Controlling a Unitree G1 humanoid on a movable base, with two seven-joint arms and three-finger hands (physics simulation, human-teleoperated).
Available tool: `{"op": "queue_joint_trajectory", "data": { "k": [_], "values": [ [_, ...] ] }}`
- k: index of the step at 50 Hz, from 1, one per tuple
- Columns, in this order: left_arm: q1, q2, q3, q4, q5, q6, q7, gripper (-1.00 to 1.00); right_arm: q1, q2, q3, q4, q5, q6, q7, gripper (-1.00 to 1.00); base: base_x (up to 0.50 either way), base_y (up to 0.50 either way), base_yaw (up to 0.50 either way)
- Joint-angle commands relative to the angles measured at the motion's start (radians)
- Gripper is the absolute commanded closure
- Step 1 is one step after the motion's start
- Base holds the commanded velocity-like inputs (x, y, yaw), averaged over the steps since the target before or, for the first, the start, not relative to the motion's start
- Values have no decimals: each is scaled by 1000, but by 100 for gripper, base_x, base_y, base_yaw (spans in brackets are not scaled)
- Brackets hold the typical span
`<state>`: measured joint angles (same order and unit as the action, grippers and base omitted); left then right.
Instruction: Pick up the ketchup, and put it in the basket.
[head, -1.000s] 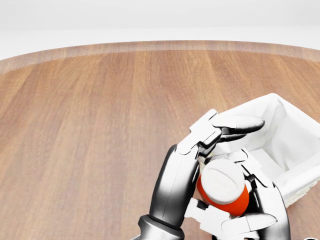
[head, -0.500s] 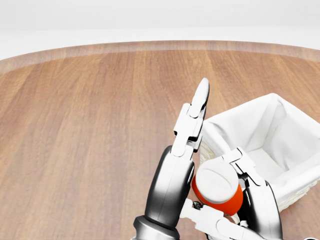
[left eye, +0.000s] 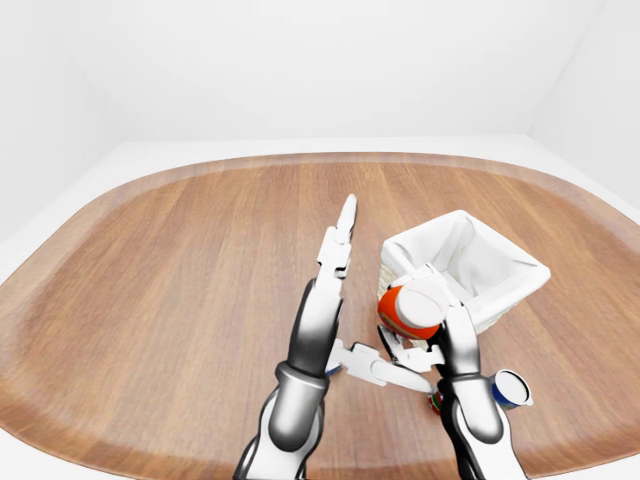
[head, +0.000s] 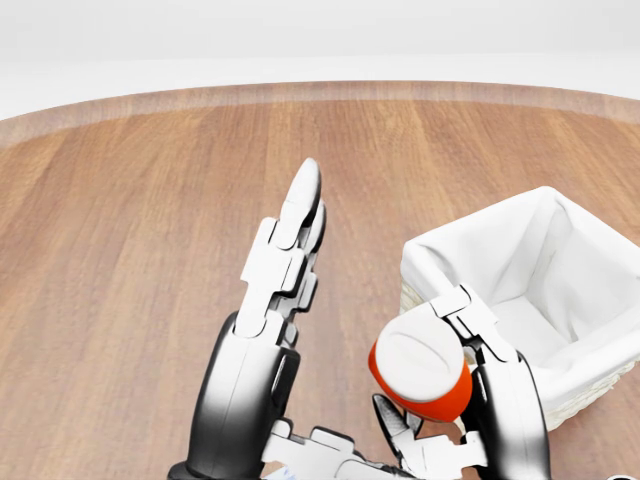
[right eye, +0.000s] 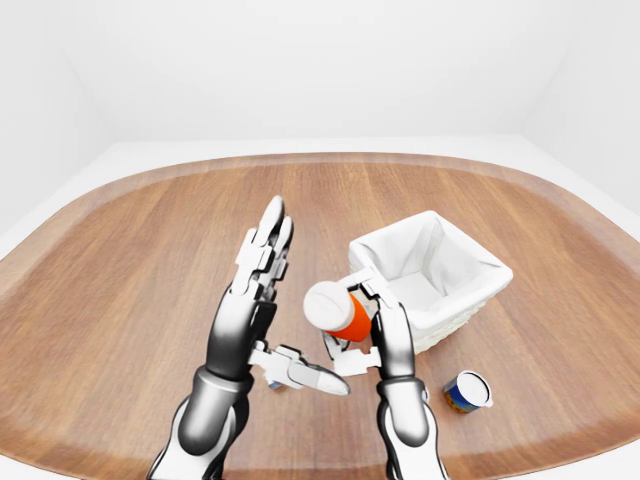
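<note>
Right hand (head: 470, 390) grips the red, white-capped ketchup bottle (head: 420, 368) at lower centre, beside the white-lined wicker basket (head: 575, 350); left hand (head: 270, 300) released. Carry it rightward over the rim before letting go.

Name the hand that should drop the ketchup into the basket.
The right hand: its fingers are already round the ketchup, right beside the basket rim. The left hand is open, fingers straight, clear of the bottle.

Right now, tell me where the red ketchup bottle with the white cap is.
In the head view the red ketchup bottle sits at lower right, held in the right hand, just left of the white-lined wicker basket and not yet inside it.
</note>
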<state>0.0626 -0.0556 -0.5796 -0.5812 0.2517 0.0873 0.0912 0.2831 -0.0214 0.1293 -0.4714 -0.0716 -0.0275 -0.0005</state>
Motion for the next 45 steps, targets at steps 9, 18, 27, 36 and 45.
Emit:
{"op": "queue_joint_trajectory", "data": {
  "k": [9,18,27,36,45],
  "values": [
    [95,93,293,-37,-84,0,-97,-100,-8,0,16,9,-11,-19,-23,100,0,0,0],
    [96,88,479,42,-104,0,-149,-100,-1,-2,17,1,-13,-21,-25,100,0,0,0],
    [72,89,621,187,-105,0,-178,-100,-5,-3,27,12,-23,-24,-31,100,0,0,0],
    [63,95,702,272,-113,0,-191,-100,-3,-4,31,6,-25,-22,-33,100,0,0,0],
    [62,91,711,355,-125,-53,-193,-100,-8,-4,34,19,-29,-27,-36,100,0,0,0]
  ]
}}
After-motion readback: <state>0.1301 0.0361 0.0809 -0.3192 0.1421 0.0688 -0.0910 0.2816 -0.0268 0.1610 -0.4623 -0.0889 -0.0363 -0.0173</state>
